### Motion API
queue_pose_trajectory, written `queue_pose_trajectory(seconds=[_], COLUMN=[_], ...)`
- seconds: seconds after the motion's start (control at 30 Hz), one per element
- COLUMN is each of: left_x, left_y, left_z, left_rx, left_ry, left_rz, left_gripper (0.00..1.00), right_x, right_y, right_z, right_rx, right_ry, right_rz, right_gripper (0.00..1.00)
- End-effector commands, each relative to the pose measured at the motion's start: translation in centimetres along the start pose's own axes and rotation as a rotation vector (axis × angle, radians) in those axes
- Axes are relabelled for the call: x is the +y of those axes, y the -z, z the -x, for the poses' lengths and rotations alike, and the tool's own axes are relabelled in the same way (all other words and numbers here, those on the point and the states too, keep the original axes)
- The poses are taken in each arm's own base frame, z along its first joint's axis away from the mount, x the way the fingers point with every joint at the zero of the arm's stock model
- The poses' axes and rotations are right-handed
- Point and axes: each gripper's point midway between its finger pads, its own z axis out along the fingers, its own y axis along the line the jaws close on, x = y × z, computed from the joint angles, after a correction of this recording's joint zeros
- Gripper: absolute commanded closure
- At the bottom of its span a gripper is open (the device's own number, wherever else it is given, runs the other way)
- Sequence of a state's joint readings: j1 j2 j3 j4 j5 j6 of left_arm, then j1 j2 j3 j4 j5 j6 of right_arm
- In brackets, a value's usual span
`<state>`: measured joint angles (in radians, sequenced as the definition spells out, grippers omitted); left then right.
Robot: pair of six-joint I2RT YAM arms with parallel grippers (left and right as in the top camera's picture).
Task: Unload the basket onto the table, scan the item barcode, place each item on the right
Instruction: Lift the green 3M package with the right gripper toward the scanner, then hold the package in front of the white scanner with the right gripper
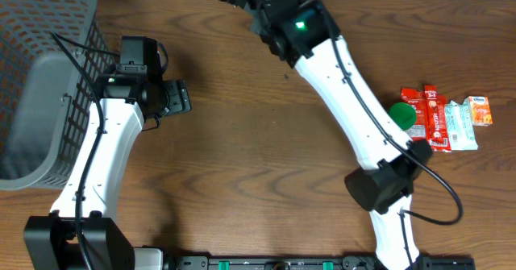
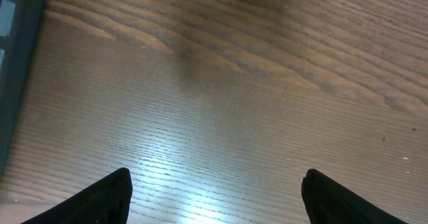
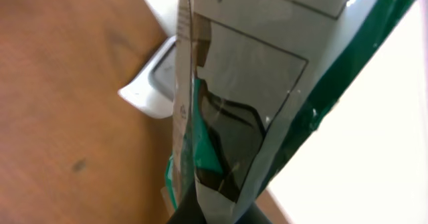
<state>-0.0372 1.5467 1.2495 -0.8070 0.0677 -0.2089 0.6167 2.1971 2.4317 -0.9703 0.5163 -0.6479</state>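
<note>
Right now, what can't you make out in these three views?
Barcode: right wrist view, none visible on the held packet; print blurred, frame edges crop it.
Right gripper: overhead, top edge cuts it off; wrist view shows only the jaws' dark tips shut on the packet.
White device: right wrist view, packet hides most; scanner or not, unclear.
Small packs: overhead, labels too small.

A: Where is open room?
B: Bare wooden table (image 1: pixel 242 165) between the left arm (image 1: pixel 101 153) and right arm (image 1: pixel 355 117).
A: What stands in the way?
B: A grey basket (image 1: pixel 40 76) far left; snack packets (image 1: pixel 447 118) just beyond the slanting right arm
</note>
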Motion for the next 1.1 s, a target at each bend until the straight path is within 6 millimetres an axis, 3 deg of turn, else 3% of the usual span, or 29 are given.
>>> queue_pose_trajectory(seconds=[0.0,0.33,0.63,0.73,0.83,1.07], left_x=[0.3,0.3,0.3,0.3,0.3,0.3], left_y=[0.4,0.4,0.4,0.4,0.4,0.4], left_z=[0.2,0.2,0.2,0.2,0.2,0.2], left_rx=[-0.014,-0.014,-0.014,-0.014,-0.014,-0.014], left_ry=[0.001,0.001,0.001,0.001,0.001,0.001], left_rz=[0.01,0.01,0.01,0.01,0.01,0.01], left_gripper=[0.18,0.18,0.18,0.18,0.18,0.18], right_x=[-0.7,0.9,0.6,1.7,3.2,6.1], right_y=[-2.4,-9.7,-15.2,-17.0,-18.5,-19.3], right_z=[0.3,2.9,2.9,2.5,1.8,1.9], right_rx=[0.044,0.005,-0.033,-0.062,-0.059,-0.112], right_ry=[0.118,0.34,0.31,0.32,0.336,0.267], right_rz=[-0.111,-0.238,-0.352,-0.314,-0.279,-0.167], right_gripper=[0.99,0.99,0.99,0.99,0.99,0.99])
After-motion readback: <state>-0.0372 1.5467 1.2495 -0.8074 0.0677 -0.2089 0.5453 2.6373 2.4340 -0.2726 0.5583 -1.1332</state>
